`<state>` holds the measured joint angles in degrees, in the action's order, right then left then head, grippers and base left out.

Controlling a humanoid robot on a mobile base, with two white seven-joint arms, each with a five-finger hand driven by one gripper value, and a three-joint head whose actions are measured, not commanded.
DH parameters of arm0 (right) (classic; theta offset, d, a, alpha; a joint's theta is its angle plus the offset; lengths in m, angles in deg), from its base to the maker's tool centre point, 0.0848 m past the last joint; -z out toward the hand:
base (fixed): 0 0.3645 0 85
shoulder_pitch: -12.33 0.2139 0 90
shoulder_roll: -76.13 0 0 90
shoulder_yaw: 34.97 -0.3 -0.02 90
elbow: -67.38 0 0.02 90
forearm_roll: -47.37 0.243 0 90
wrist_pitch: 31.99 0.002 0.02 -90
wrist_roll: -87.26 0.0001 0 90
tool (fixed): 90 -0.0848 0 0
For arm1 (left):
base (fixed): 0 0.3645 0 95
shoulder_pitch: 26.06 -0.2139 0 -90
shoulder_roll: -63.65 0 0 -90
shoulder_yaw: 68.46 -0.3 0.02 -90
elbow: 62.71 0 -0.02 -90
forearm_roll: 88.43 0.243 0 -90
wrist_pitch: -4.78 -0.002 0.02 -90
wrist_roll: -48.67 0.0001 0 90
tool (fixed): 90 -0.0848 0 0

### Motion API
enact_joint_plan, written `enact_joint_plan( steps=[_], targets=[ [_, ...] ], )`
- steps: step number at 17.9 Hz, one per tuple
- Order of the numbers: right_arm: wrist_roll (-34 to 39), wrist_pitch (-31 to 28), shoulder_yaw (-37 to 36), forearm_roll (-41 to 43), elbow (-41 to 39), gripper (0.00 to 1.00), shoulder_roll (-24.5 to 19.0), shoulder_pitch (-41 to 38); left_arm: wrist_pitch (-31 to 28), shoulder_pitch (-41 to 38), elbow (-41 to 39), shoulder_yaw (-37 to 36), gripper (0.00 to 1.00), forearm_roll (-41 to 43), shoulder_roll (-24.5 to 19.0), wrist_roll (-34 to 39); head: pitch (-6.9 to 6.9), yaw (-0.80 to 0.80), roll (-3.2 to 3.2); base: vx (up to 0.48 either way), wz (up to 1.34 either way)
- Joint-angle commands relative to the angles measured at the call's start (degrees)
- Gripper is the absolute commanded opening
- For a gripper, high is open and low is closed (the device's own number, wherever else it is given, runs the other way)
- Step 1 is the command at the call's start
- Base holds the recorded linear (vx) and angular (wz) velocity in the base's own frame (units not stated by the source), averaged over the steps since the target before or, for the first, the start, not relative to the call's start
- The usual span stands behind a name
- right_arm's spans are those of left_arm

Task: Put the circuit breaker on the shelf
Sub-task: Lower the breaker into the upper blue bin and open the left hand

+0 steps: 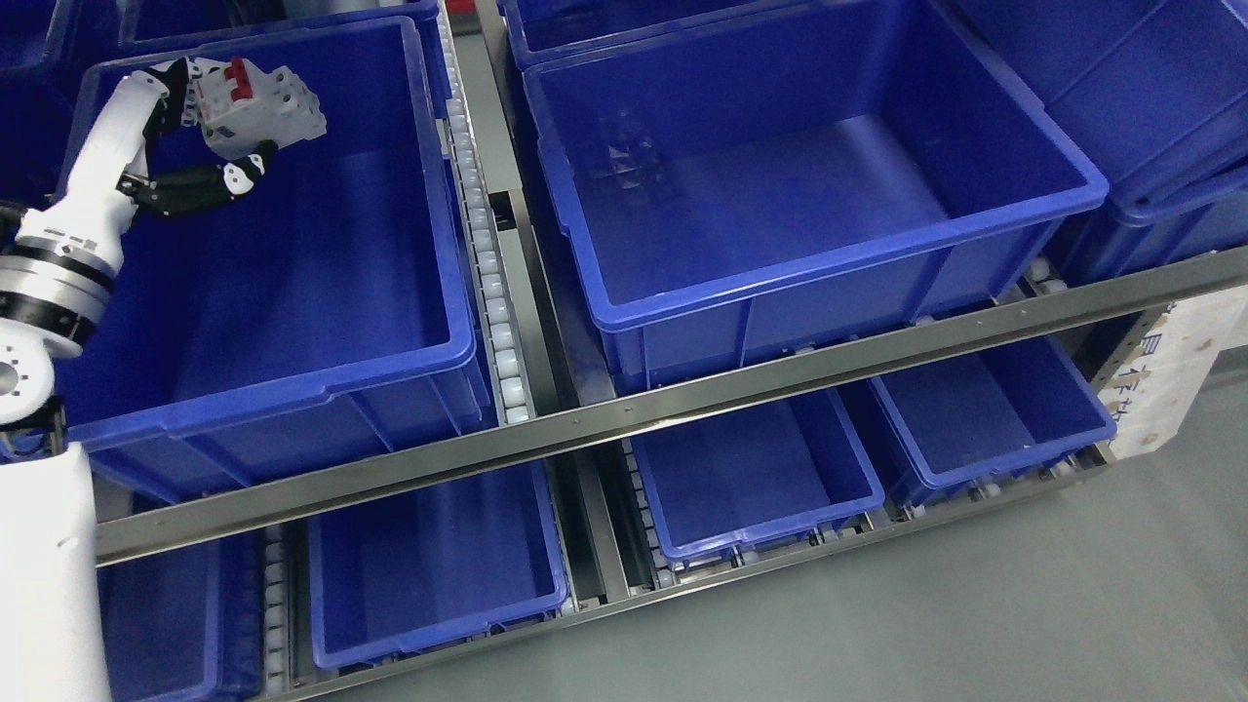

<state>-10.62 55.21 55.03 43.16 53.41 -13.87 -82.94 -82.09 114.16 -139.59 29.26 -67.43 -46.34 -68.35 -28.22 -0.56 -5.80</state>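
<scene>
Left robot hand (210, 127) grips circuit breaker (258, 105) over blue bin (292, 380).

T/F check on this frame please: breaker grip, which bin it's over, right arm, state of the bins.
1. The left hand grips the circuit breaker. True.
2. The breaker is over the right upper bin. False: it is over the left upper bin.
3. The right arm is in view. False: only the left arm shows.
4. The breaker has red switches. True.
5. The lower bins hold parts. False: they look empty.
</scene>
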Motion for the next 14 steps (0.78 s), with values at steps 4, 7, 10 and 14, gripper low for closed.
enact_joint_plan(
  steps=[4,7,10,14],
  targets=[
    [0.15,-1.69,1.14,0.00,0.00,1.00,1.00,0.00,2.57,19.55,40.97,-18.52,0.17,9.76,-2.78,-0.57,0.00,0.00,0.00,0.092,0.12],
    [0.06,-1.78,1.14,-0.01,0.00,1.00,1.00,0.00,4.33,21.59,50.31,-19.50,0.19,13.36,-0.49,-0.23,0.00,0.00,0.00,0.054,0.08],
    [0.06,-1.78,1.14,-0.01,0.00,1.00,1.00,0.00,4.34,21.50,50.77,-19.41,0.23,13.64,-0.04,1.00,0.00,0.00,0.00,0.052,0.01],
    [0.06,-1.78,1.14,0.00,0.00,1.00,1.00,0.00,4.16,21.85,51.04,-19.15,0.44,13.64,-0.04,1.97,0.00,0.00,0.00,0.015,0.04]
  ],
)
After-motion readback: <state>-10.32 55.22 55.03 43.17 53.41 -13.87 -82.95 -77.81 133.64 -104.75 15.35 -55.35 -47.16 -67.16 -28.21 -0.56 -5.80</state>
